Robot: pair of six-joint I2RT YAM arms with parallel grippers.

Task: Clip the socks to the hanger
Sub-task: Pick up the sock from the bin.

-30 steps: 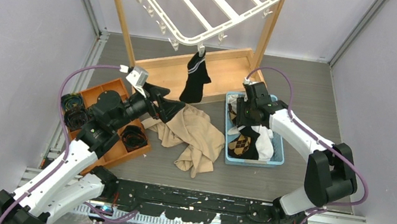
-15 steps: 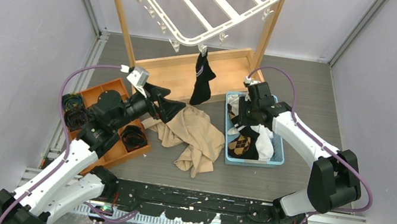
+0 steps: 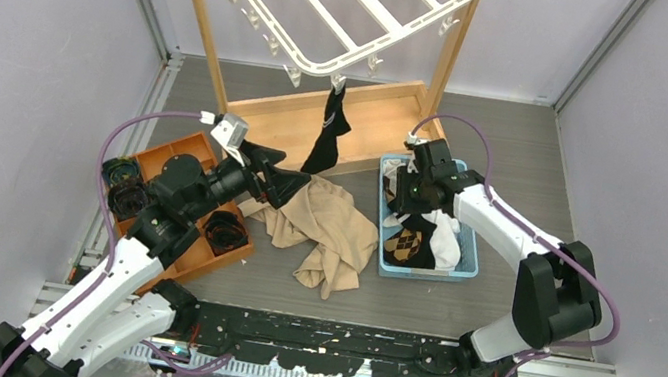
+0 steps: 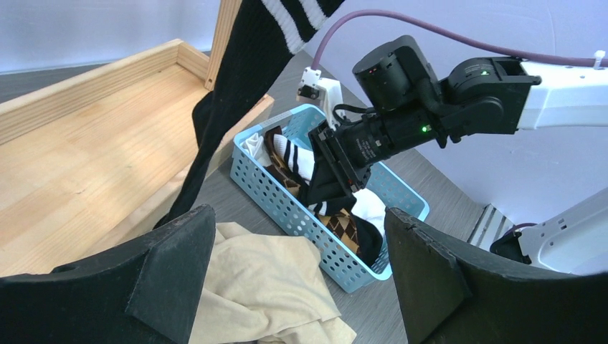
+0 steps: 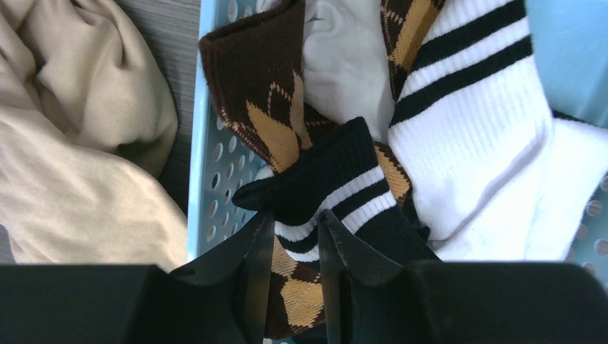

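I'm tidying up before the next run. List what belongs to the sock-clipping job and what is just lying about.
Belongs to the job:
- hanger
- wooden stand
- black sock clipped to it
- socks in the blue basket
- black striped sock the right gripper is closing on

Lying about:
- beige cloth
- orange tray

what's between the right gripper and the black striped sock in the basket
Nothing visible: the right gripper is closing on the black striped sock near its cuff, and that sock lies on top of the other socks in the basket.
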